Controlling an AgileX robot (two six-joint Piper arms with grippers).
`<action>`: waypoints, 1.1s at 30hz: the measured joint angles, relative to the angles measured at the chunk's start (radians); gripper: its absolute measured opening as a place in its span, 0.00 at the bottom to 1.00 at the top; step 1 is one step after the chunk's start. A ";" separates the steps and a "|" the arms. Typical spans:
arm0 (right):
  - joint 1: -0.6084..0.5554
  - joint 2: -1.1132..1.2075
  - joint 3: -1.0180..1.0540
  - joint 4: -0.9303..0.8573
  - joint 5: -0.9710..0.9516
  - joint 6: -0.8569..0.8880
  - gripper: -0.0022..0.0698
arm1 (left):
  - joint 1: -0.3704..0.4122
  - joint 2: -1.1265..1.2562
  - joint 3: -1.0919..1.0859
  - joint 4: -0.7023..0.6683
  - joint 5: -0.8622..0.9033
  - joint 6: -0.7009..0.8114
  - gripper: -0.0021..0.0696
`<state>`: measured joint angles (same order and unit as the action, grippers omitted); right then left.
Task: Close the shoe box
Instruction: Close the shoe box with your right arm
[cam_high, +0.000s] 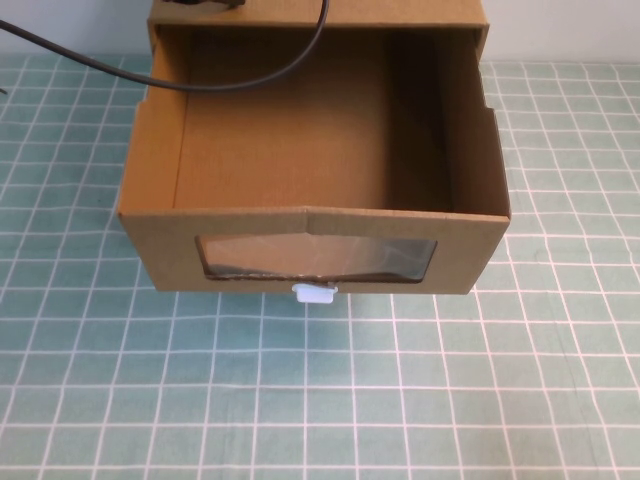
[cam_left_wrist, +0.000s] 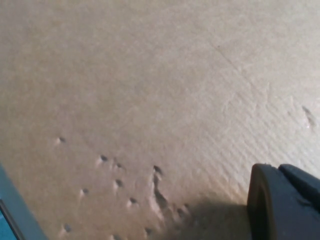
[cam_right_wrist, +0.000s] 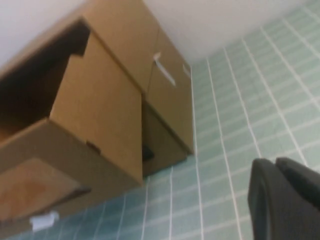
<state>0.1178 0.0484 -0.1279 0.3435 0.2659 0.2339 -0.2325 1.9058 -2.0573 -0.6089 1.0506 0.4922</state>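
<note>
The shoe box (cam_high: 315, 250) is brown cardboard, and its drawer is pulled out toward me and empty inside. Its front has a clear window (cam_high: 318, 258) with a small white pull tab (cam_high: 314, 292) below it. The drawer's outer sleeve (cam_high: 420, 12) is at the far edge. My left gripper (cam_left_wrist: 277, 167) is close over a dented cardboard surface (cam_left_wrist: 150, 100), fingers together and holding nothing. My right gripper (cam_right_wrist: 274, 161) is out of the high view. It hovers over the green mat to the right of the box (cam_right_wrist: 95, 110), fingers together and empty. The tab also shows in the right wrist view (cam_right_wrist: 42, 220).
A black cable (cam_high: 250, 80) hangs across the open drawer from the top left. The table is covered by a green mat (cam_high: 320, 400) with a white grid. A white wall stands behind the box. A white strip (cam_right_wrist: 164, 70) sits on the sleeve's side.
</note>
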 joint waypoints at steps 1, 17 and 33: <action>0.000 0.037 -0.041 -0.004 0.072 0.000 0.01 | 0.000 0.000 0.000 0.000 0.000 0.000 0.02; 0.026 0.795 -0.671 0.249 0.720 -0.463 0.01 | 0.000 0.000 0.000 -0.012 0.026 0.000 0.02; 0.692 0.986 -0.801 -0.188 0.422 -0.038 0.01 | 0.000 0.000 0.000 -0.016 0.030 0.001 0.02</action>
<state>0.8098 1.0341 -0.9289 0.1552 0.6883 0.1955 -0.2325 1.9058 -2.0573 -0.6245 1.0801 0.4935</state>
